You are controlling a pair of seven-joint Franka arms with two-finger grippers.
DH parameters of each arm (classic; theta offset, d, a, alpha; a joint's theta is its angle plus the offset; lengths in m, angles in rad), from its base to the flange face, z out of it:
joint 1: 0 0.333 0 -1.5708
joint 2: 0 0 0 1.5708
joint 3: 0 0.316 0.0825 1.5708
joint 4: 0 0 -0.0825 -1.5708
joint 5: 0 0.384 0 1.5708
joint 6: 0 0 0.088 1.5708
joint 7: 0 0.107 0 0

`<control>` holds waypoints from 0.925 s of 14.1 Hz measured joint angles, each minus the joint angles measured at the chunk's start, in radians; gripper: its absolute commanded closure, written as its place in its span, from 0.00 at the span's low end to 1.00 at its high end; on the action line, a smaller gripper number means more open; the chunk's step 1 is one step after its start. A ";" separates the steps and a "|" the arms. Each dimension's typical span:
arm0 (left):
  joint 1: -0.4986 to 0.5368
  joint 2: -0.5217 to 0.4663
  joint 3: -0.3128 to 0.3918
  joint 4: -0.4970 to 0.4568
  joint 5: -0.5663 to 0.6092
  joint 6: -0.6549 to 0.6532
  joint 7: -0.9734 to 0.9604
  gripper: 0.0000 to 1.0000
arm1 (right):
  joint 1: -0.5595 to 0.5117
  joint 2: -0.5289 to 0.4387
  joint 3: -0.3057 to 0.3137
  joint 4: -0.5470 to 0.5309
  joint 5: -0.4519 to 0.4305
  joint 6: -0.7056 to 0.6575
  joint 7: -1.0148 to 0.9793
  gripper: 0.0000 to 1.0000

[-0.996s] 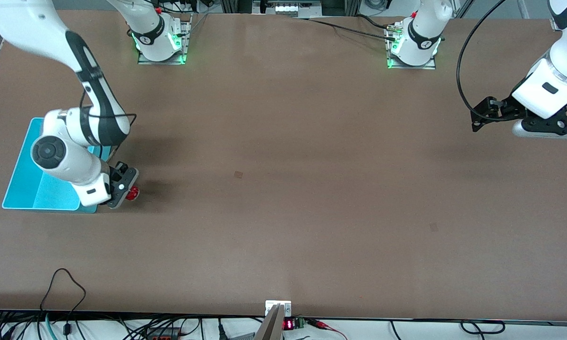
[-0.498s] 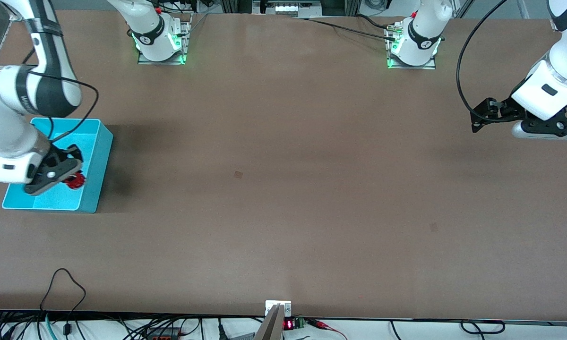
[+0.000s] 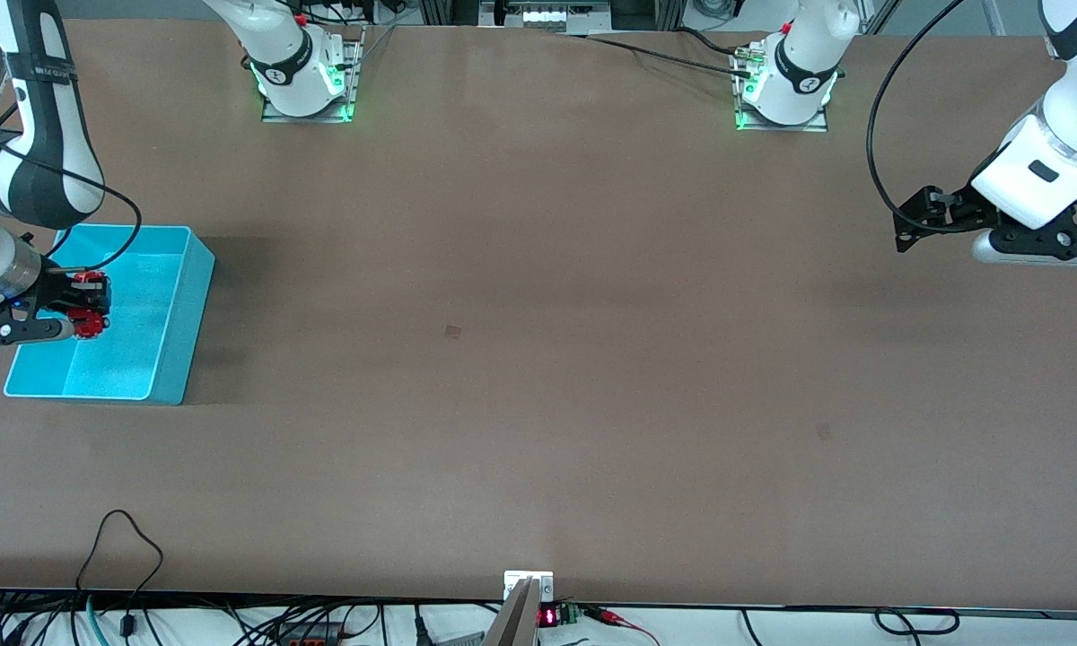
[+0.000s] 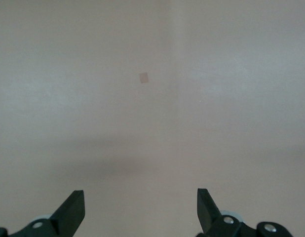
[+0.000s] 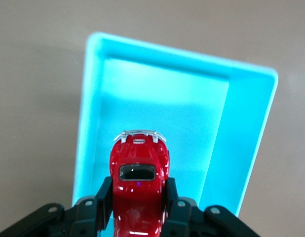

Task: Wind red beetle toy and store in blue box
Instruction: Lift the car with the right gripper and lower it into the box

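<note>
Beetle toy [image 5: 139, 185], red, pinched between both fingers [image 5: 104, 197] of right tool [image 3: 90, 309], fingers pressed on its flanks. Tool and toy hang over blue box [image 3: 184, 309], above its floor, toy not resting on it. Box sits at the right arm's end of the table [image 3: 538, 359]. Left tool [image 4: 140, 212] waits, fingers spread wide and holding nothing, over bare table at the left arm's end.
</note>
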 measured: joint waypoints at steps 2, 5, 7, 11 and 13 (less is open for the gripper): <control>0.001 0.000 0.000 0.000 0.000 0.000 0.000 0.00 | -0.001 0.027 -0.032 -0.027 0.011 0.026 0.036 1.00; 0.004 0.000 0.000 0.000 0.000 0.000 0.000 0.00 | -0.006 0.076 -0.054 -0.065 0.034 0.099 0.050 1.00; 0.004 0.000 0.000 0.000 0.000 0.000 0.000 0.00 | -0.010 0.104 -0.057 -0.101 0.037 0.171 0.055 1.00; 0.005 0.000 0.000 0.000 0.000 -0.001 0.000 0.00 | -0.012 0.137 -0.058 -0.148 0.037 0.227 0.060 0.90; 0.005 0.000 0.000 0.001 0.000 -0.001 0.000 0.00 | -0.012 0.150 -0.058 -0.154 0.037 0.241 0.060 0.81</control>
